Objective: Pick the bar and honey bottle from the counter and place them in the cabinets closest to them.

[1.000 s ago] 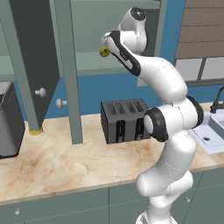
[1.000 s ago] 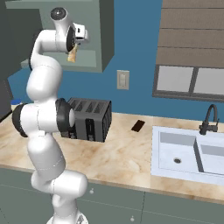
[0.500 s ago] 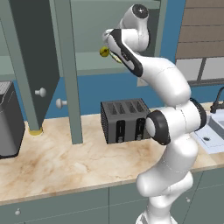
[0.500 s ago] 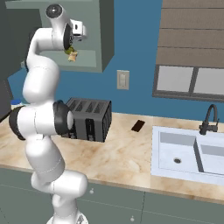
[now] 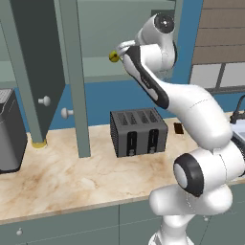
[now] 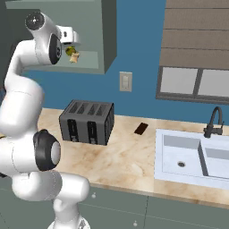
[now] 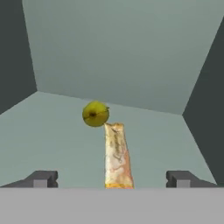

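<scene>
**A:** so where's the bar at?

**B:** lying flat on the floor of the open upper cabinet, long way pointing into it. In the hand view it sits between the two fingertips with clear space on both sides, so nothing's touching it. Far end of it is right up against a small yellow-green ball, looks like they touch.

**A:** and the end effector?

**B:** spread wide, gripping nothing. It's up at the cabinet's mouth; from the right base view you can see the bar just past the hand.

**A:** anything else around?

**B:** dark four-slot toaster on the bench under the cabinet, and a sink with a dark faucet off to the right. Cabinet door hangs open on the left, white knobs showing. Can't pick out the honey bottle.
</scene>
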